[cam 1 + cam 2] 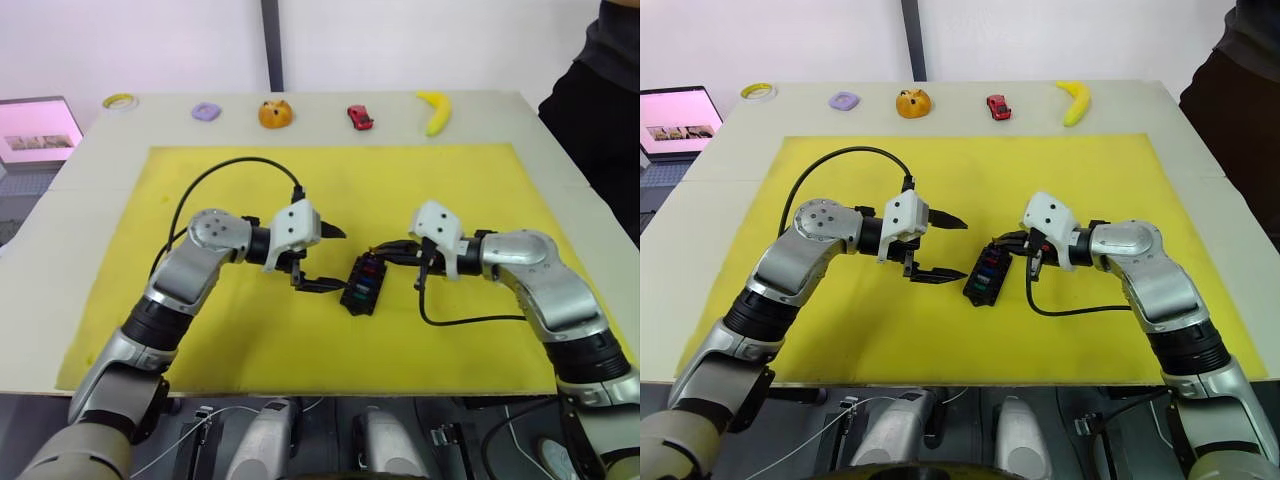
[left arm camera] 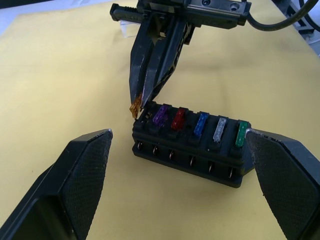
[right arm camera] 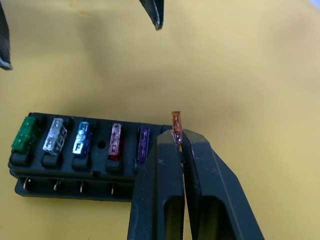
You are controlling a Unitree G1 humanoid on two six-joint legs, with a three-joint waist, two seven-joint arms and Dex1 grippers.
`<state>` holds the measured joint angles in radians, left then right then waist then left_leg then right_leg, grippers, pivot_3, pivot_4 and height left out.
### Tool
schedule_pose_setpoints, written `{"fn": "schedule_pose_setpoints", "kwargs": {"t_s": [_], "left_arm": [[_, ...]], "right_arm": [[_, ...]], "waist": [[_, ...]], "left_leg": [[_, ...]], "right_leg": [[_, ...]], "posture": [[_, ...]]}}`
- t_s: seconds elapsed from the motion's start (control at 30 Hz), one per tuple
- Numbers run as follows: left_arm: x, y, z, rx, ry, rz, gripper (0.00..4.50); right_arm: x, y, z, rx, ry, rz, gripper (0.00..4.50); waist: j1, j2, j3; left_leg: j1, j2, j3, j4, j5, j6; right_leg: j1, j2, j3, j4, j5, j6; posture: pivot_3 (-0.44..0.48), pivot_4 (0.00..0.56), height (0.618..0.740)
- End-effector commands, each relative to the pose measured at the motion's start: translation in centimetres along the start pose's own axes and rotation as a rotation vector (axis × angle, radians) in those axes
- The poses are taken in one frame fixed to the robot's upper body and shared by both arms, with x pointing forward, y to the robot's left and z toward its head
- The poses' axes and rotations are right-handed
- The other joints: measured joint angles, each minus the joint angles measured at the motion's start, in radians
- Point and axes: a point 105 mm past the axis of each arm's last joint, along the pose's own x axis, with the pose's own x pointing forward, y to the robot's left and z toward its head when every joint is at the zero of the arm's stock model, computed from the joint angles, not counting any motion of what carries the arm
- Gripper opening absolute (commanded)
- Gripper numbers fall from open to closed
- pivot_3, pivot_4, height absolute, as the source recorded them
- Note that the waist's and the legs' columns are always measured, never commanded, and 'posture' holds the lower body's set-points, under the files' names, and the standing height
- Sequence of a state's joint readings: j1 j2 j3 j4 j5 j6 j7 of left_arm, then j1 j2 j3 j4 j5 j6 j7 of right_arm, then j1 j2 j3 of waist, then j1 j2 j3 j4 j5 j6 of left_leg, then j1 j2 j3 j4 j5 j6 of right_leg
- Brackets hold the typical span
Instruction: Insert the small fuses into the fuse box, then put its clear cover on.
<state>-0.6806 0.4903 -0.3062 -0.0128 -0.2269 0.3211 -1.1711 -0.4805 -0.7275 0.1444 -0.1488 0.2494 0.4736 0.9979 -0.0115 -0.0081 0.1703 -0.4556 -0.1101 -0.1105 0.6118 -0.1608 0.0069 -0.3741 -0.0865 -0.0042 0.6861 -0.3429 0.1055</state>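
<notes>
Fuse box nearly full: last fuse at the slot

Fuse box (image 2: 192, 145) sits on the yellow mat (image 1: 250, 340) between our two grippers, five fuses seated: purple (image 2: 160, 114), red (image 2: 178, 118), blue (image 2: 201, 124), clear-grey (image 2: 219, 129), green (image 2: 242, 133). Our right gripper (image 3: 178, 137) is pinched tight on the orange fuse (image 3: 176, 122), just above the box's end slot beside the purple one. Our left gripper (image 1: 325, 258) hovers wide apart and empty, the box just beyond its fingertips. We judge one insertion remains, then the cover.

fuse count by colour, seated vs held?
Seated in the fuse box:
green fuse: 1
clear fuse: 1
blue fuse: 1
red fuse: 1
purple fuse: 1
Held by right end effector:
orange fuse: 1
Total: 6
</notes>
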Motion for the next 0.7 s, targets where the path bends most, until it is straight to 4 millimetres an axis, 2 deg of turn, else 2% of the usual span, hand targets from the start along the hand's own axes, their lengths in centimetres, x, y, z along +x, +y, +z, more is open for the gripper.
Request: {"fn": "schedule_pose_setpoints", "kwargs": {"t_s": [0.03,0.7], "left_arm": [[-0.32,0.32,0.91,0.045,-0.016,0.016,4.50],[-0.36,0.25,0.93,0.042,-0.016,0.015,4.50]], "right_arm": [[-0.48,-0.20,1.42,-0.040,-0.041,-0.009,0.04],[-0.37,-0.28,0.60,-0.039,-0.011,-0.016,0.04]], "waist": [[0.000,0.000,0.000],[0.000,0.000,0.000]], "left_leg": [[0.000,0.000,0.000,0.000,0.000,0.000],[0.000,0.000,0.000,0.000,0.000,0.000]], "right_leg": [[0.000,0.000,0.000,0.000,0.000,0.000],[0.000,0.000,0.000,0.000,0.000,0.000]], "posture": [[0.000,0.150,0.735],[0.000,0.150,0.735]]}}
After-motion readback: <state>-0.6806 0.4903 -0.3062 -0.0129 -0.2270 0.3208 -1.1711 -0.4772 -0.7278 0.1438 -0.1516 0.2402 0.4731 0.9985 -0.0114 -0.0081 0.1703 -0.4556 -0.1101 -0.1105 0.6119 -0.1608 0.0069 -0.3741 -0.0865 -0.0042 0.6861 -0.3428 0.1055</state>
